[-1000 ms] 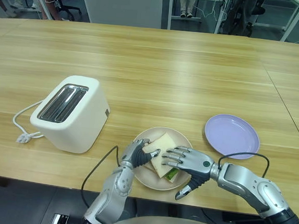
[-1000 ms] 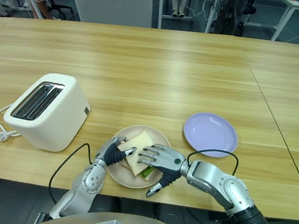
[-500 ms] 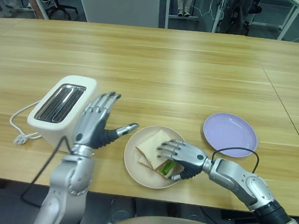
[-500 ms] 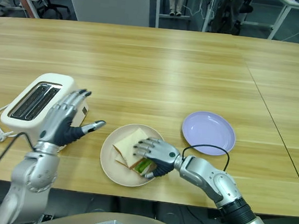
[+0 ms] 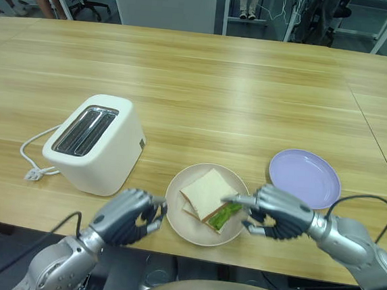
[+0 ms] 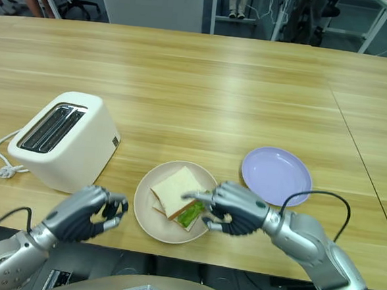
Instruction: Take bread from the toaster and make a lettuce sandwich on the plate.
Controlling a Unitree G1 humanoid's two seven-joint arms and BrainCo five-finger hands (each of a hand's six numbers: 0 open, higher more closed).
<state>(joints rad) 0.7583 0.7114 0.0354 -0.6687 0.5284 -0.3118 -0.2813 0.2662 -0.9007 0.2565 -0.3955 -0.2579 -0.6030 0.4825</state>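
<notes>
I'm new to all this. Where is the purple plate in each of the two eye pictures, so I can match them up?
Left eye view: the purple plate lies right of centre, in the lower half.
Right eye view: the purple plate sits a little nearer the middle, again in the lower half.
Shared landmark: the beige plate with the sandwich, just left of it and nearer the robot.
</notes>
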